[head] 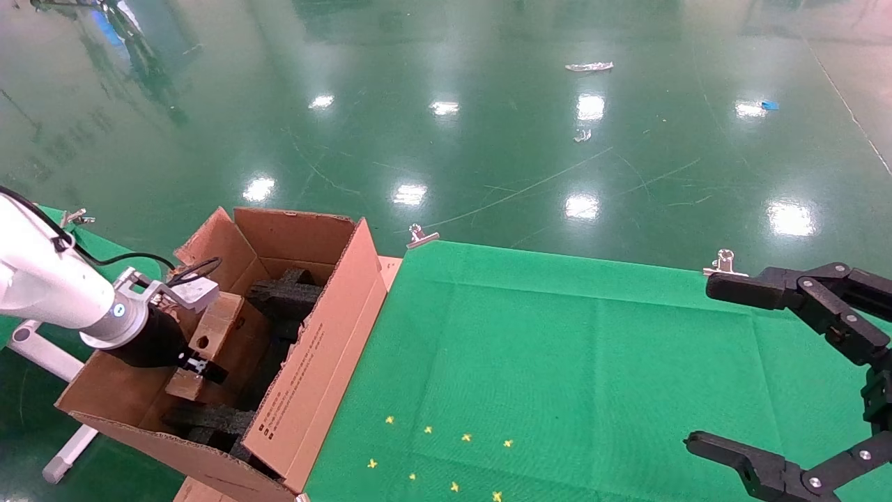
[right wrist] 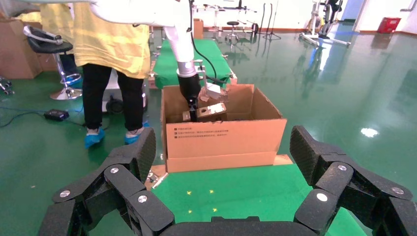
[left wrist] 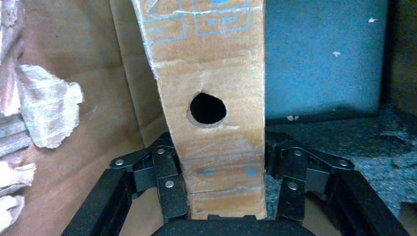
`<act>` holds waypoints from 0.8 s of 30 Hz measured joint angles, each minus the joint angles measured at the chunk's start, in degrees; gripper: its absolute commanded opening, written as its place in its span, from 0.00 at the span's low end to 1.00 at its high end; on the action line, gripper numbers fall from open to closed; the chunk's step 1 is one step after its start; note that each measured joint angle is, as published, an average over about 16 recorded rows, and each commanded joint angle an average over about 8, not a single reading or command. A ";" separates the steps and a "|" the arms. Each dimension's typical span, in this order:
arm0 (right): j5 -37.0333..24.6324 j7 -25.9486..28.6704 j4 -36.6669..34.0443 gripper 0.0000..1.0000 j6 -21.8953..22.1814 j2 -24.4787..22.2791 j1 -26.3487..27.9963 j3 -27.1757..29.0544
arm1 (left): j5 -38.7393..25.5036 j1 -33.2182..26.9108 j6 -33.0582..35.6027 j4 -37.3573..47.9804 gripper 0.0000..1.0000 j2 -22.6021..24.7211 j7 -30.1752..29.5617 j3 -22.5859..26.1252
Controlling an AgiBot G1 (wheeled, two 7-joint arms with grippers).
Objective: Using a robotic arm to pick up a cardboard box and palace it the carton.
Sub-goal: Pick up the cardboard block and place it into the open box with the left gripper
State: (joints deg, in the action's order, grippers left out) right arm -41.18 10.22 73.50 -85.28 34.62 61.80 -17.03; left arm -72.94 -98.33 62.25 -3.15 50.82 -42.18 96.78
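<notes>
The carton (head: 306, 369) is the landmark here: it stands off the left edge of the green-covered desk (head: 557, 362), flaps up, with small black print running along the flap that faces the desk.

Nearest, out over the desk's right end and well apart from the carton, the right hand (head: 704, 362) hangs parked, its black fingers spread wide with nothing between them. Small yellow marks (head: 446, 453) dot the green cloth between it and the carton.

Inside the carton's opening, the left hand (head: 202, 366) on its white-sleeved robotic arm (head: 49, 286) reaches in from the side away from the desk. It is pinching the cardboard box (head: 209, 341): in the left wrist view the two fingers (left wrist: 169, 184) press against the box's (left wrist: 216, 98) opposite sides at its near end, and the box stretches away from the hand with its round hole (left wrist: 208, 108) facing the camera. The box sits within the carton's walls, tilted, above the black foam pieces (head: 286, 293); whether it touches the foam cannot be told.

From the right wrist view the carton (right wrist: 223, 135) shows across the desk with the left hand (right wrist: 193, 115) dipping into it from above.

Beyond the carton lies the glossy green floor (head: 488, 104), and a person in a yellow top (right wrist: 115, 44) stands near the carton.
</notes>
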 measured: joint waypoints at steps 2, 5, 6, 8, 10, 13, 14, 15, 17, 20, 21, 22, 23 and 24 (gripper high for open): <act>0.00 0.00 0.00 1.00 0.00 0.00 0.00 -0.01 | -0.02 -0.31 0.44 0.37 1.00 0.15 0.28 0.01; 0.01 -0.01 0.00 1.00 0.01 -0.01 0.00 -0.02 | -0.01 -0.66 0.84 0.88 1.00 0.35 0.59 0.00; 0.01 -0.01 0.00 1.00 0.01 -0.01 0.00 -0.02 | -0.01 -0.77 0.92 1.04 1.00 0.41 0.67 -0.01; 0.02 -0.01 0.00 1.00 0.01 -0.01 0.01 -0.02 | 0.00 -1.03 1.02 1.34 1.00 0.50 0.81 -0.01; 0.02 -0.02 0.00 1.00 0.01 -0.01 0.01 -0.03 | -0.01 -1.32 1.04 1.61 1.00 0.57 0.95 -0.01; 0.03 -0.02 0.00 1.00 0.02 -0.02 0.01 -0.04 | -0.01 -1.89 1.03 1.95 1.00 0.63 1.16 -0.02; 0.03 -0.02 0.00 1.00 0.02 -0.02 0.01 -0.04 | 0.00 -2.13 1.04 2.04 1.00 0.63 1.23 -0.03; 0.03 -0.02 0.00 1.00 0.02 -0.02 0.01 -0.05 | 0.00 -2.42 1.07 2.12 1.00 0.63 1.31 -0.04; 0.04 -0.03 0.00 1.00 0.02 -0.02 0.01 -0.05 | 0.00 -3.15 1.19 2.25 1.00 0.62 1.51 -0.04; 0.04 -0.03 0.00 1.00 0.03 -0.03 0.01 -0.06 | 0.03 -4.68 1.55 2.32 1.00 0.56 1.93 -0.07; 0.04 -0.03 0.00 1.00 0.03 -0.03 0.01 -0.06 | 0.07 -5.30 1.72 2.32 1.00 0.52 2.10 -0.10; 0.05 -0.03 0.00 1.00 0.03 -0.03 0.02 -0.07 | 0.12 -6.00 1.92 2.30 1.00 0.47 2.31 -0.14; 0.05 -0.04 0.00 1.00 0.03 -0.03 0.02 -0.07 | 0.16 -6.74 2.13 2.26 1.00 0.42 2.54 -0.18; 0.05 -0.04 0.00 1.00 0.03 -0.03 0.02 -0.07 | 0.23 -7.53 2.38 2.21 1.00 0.37 2.77 -0.23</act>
State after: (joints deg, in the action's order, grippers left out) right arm -41.13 10.19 73.50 -85.25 34.59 61.82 -17.10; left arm -72.71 -105.86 64.62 -0.93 51.19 -39.41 96.55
